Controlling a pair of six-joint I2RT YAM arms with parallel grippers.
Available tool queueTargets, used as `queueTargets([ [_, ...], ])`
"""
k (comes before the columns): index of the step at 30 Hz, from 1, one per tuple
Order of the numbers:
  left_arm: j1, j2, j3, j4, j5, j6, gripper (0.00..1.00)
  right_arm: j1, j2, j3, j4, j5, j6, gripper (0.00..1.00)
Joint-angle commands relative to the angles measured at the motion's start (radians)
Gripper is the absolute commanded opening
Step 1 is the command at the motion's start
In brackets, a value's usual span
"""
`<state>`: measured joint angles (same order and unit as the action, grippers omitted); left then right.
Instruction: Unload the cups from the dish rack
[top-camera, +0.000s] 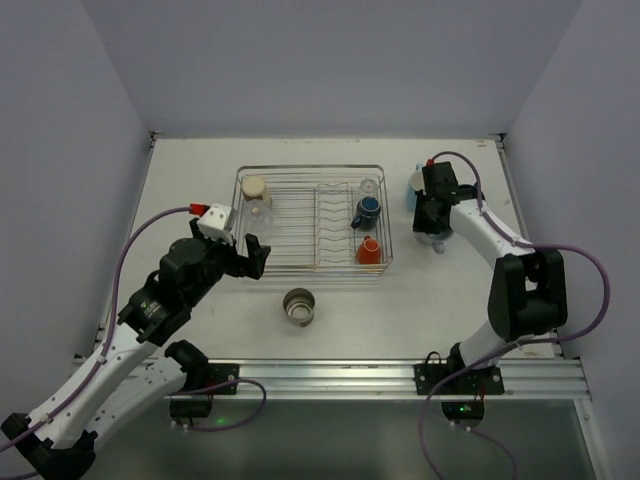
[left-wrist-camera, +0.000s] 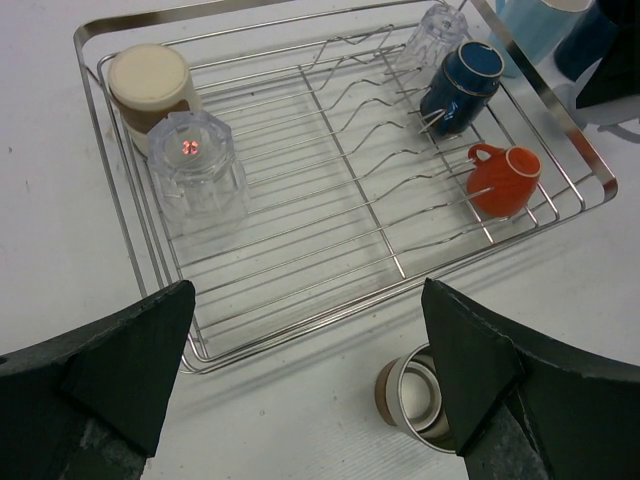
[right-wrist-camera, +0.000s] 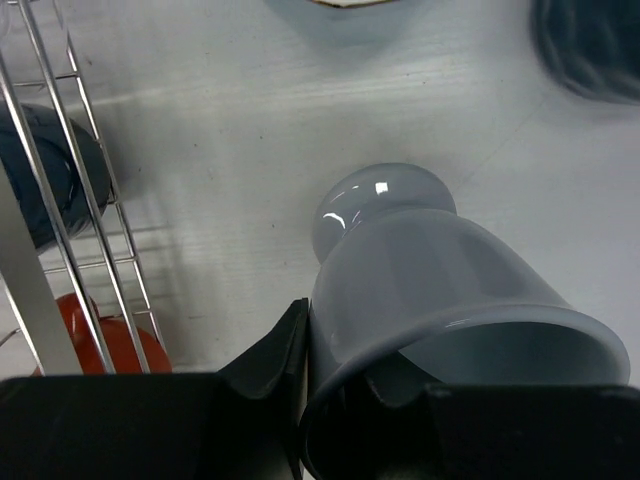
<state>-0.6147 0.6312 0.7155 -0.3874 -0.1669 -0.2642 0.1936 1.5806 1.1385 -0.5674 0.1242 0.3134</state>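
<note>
Right jaws are clamped on the pale cup (right-wrist-camera: 440, 270), one finger inside the rim and one outside. The cup is tipped with its foot toward the table (right-wrist-camera: 250, 130), just right of the rack (top-camera: 310, 168). I can't tell whether the foot is touching down. I read this as the set-down of one cup, partway through the job. The metal cup (top-camera: 299, 307) is already out on the table near of the rack, and a light blue cup (top-camera: 415, 185) sits far right by my right arm.

Five remain inside. At the left are a glass (left-wrist-camera: 195, 170), upside down, and a cream-topped cup (left-wrist-camera: 150, 80) just beside it on the far side. At the right are a second glass (left-wrist-camera: 440, 35), the navy mug (left-wrist-camera: 460, 85) and the orange mug (left-wrist-camera: 505, 180).

Left jaws are spread wide and holding nothing, hanging off the rack's near left corner.

Next, I'd level the pale cup, seat it flat, let go and lift straight up, minding the light blue cup close by. Then the left goes over the rim to straddle the near glass. It looks slick, with a tight gap to the cream-topped cup.

No brand, label or writing I can read anywhere.
</note>
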Motion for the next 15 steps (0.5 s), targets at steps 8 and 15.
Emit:
queueTargets([
  [8,0.021,0.03,-0.001,0.019,0.009,0.033,1.0,-0.017,0.142,0.098,0.037,0.051,-0.045,0.01],
  [15,0.023,0.08,0.03,0.007,-0.029,0.028,1.0,-0.016,0.082,0.116,-0.002,0.06,-0.027,0.43],
])
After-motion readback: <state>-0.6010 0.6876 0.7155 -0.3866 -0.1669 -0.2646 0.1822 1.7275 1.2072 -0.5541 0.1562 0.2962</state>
